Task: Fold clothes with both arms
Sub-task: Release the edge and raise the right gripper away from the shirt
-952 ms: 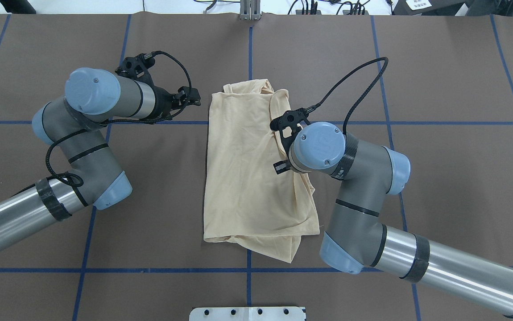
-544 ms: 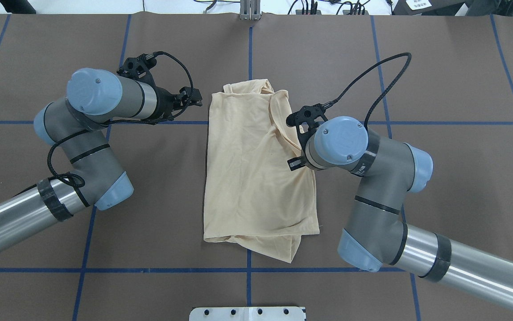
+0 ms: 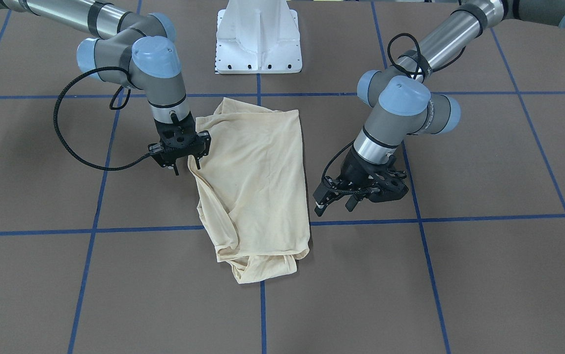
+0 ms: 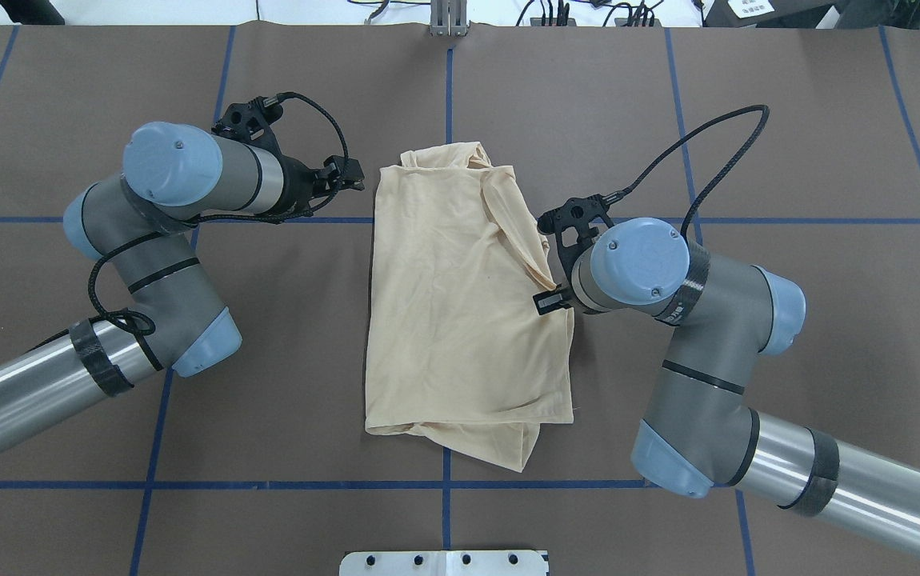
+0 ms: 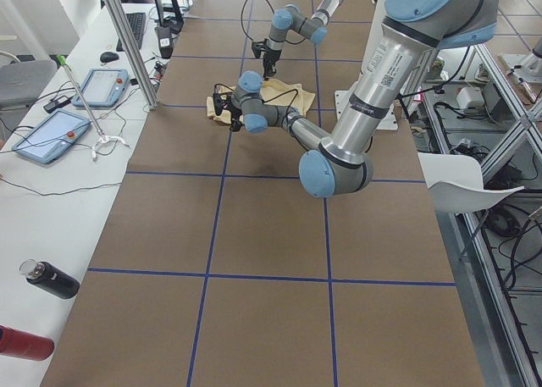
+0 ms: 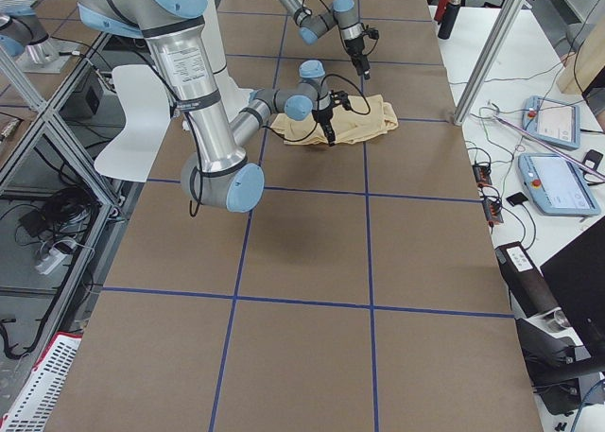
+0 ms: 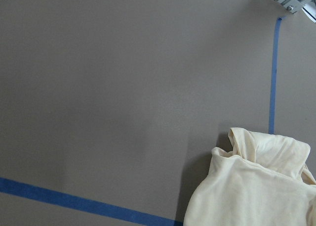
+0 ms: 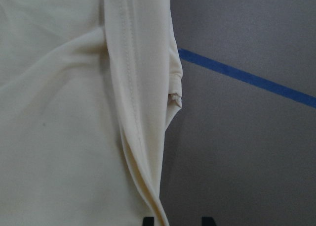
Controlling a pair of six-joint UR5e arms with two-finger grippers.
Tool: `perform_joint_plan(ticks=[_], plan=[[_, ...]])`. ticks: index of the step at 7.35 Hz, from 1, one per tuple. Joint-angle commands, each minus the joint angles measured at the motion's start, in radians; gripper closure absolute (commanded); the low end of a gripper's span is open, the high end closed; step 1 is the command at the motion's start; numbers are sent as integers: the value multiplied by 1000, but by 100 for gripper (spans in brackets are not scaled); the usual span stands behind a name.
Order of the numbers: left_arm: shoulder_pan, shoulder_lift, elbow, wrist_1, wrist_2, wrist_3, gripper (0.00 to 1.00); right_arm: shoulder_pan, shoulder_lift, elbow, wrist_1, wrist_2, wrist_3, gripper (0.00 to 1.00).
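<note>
The pale cream-yellow shirt [image 4: 460, 320] lies folded in a rough rectangle at the table's middle, print hidden; it also shows in the front view [image 3: 258, 182]. My right gripper [image 3: 186, 168] hangs at the shirt's right edge, fingers apart. In the right wrist view a stitched folded edge [image 8: 133, 87] runs down between the two fingertips. My left gripper [image 3: 334, 207] is open and empty, just above the table beside the shirt's left edge, apart from it; it also shows overhead [image 4: 352, 172]. The left wrist view shows the shirt's bunched far corner [image 7: 256, 186].
The white pedestal base [image 3: 258, 39] stands at the robot's side of the table. Blue tape lines [image 4: 156, 484] cross the brown table cover. A metal bracket [image 4: 448, 20] sits at the far edge. Tablets [image 5: 106, 86] and bottles [image 5: 47, 281] lie on a side bench.
My right arm has moved right, from over the shirt to its right edge, and the shirt's folded edge has shifted right with it. My left arm has barely moved.
</note>
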Motion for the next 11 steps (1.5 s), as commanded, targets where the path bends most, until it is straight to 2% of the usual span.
perform_joint_plan(ticks=[1, 3, 6, 7, 11], plan=[[0, 2, 2, -1, 0, 3, 0, 23, 39, -16, 4, -4, 2, 0], [0, 2, 2, -1, 0, 3, 0, 59, 180, -208, 10, -12, -18, 0], [0, 5, 11, -3, -2, 3, 0, 73, 258, -350, 73, -43, -32, 0], [0, 6, 11, -3, -2, 3, 0, 73, 283, -382, 76, -43, -33, 0], [2, -1, 34, -26, 0, 1, 0, 80, 285, -398, 76, -41, -46, 0]])
